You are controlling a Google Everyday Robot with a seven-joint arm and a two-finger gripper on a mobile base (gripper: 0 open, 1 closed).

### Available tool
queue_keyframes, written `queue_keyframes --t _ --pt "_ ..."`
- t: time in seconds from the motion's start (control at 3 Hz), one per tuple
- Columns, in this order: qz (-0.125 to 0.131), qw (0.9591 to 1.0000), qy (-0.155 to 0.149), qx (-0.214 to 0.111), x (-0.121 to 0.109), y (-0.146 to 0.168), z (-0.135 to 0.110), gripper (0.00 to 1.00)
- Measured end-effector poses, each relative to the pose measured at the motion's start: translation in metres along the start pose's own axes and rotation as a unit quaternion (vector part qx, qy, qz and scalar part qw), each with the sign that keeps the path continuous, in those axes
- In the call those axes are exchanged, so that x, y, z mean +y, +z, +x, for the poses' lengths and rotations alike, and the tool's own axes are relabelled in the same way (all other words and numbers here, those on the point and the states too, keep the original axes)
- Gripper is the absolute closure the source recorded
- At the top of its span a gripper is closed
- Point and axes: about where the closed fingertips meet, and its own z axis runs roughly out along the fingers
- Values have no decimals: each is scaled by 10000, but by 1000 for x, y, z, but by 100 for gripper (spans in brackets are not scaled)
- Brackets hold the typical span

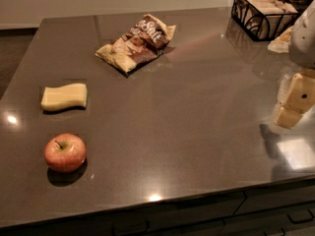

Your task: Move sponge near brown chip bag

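Observation:
The pale yellow sponge [64, 97] lies flat on the dark countertop at the left. The brown chip bag [136, 43] with white "Salt" lettering lies crumpled farther back, up and to the right of the sponge. My gripper [291, 104] is at the right edge of the view, its cream blocky fingers hanging above the counter, far to the right of both the sponge and the bag. It holds nothing.
A red apple [65, 153] sits in front of the sponge near the counter's front left. A black wire basket [263, 14] with packets stands at the back right. The counter's front edge [157, 200] runs along the bottom, with drawers below.

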Motion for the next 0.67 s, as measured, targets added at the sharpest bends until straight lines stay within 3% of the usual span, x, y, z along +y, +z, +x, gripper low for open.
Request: queue_keyframes --t 0.67 --pt "-107 9999 -37 -120 -6 7 -12 0"
